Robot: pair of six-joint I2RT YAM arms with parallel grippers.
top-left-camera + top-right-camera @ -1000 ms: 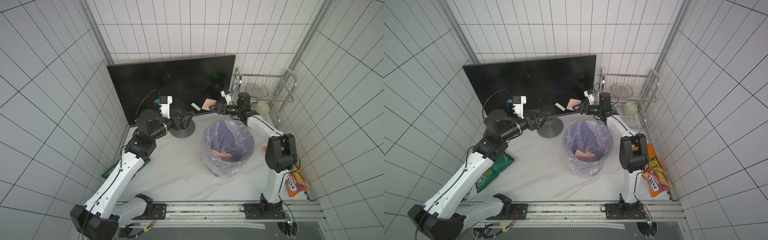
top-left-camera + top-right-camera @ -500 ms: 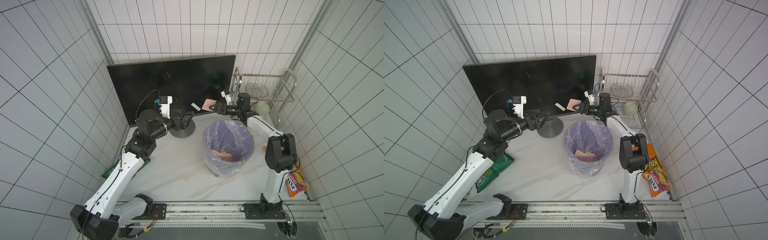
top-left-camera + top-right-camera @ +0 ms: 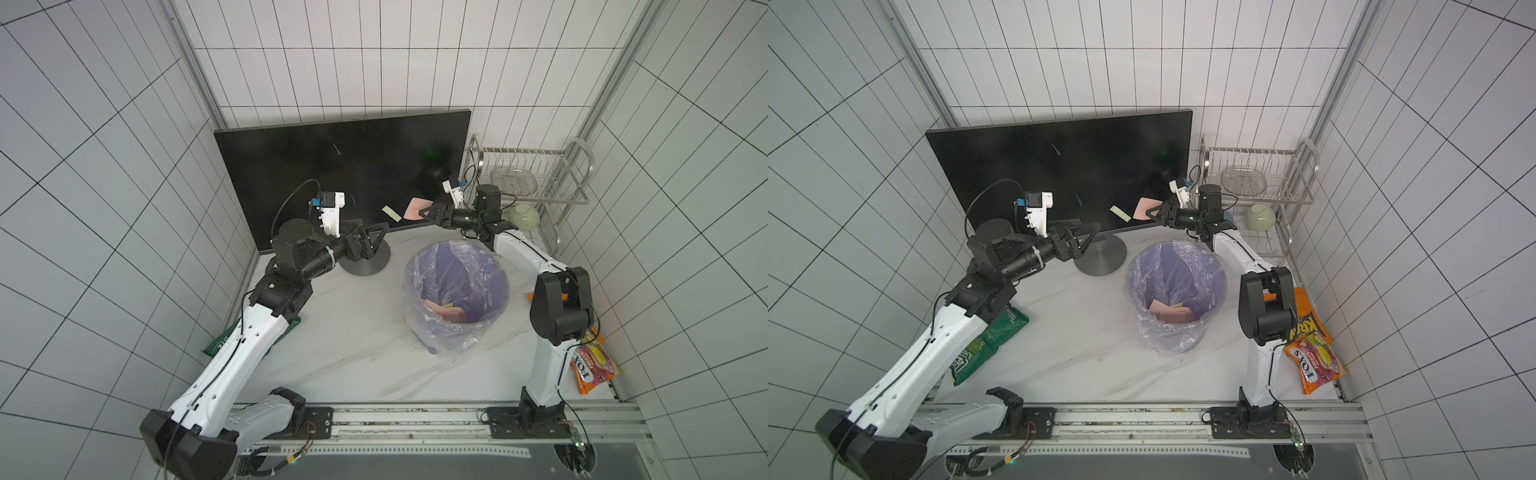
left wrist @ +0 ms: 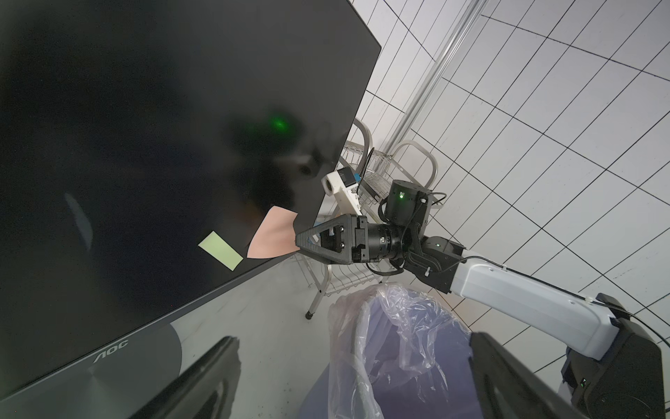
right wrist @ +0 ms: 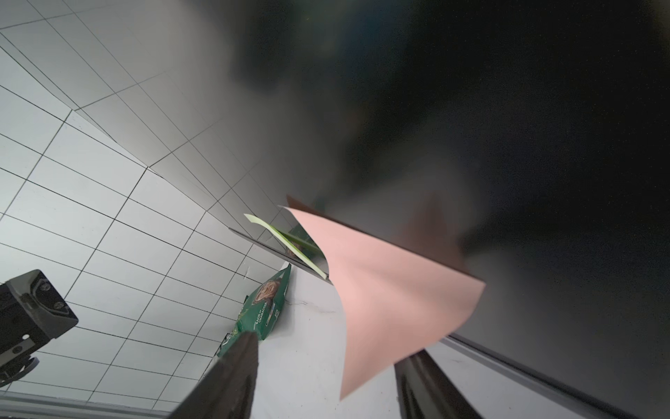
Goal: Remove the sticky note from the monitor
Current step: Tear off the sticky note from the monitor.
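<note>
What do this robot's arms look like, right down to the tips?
The left arm and right arm have white shells, black joints and thin black cables. The left end effector and right end effector are black, with triangular open-framed fingers. A white camera sits on each wrist.

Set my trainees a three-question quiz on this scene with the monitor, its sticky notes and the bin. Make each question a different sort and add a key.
1. True or false: the lined bin already holds pink paper.
2. Which thing sits between the jaws of the right pincer?
A. the pink note
B. the yellow-green note
C. the monitor's round base
3. Fill in: the monitor has ___ notes stuck on its screen.

Key: 1 true; 2 A; 3 two.
</note>
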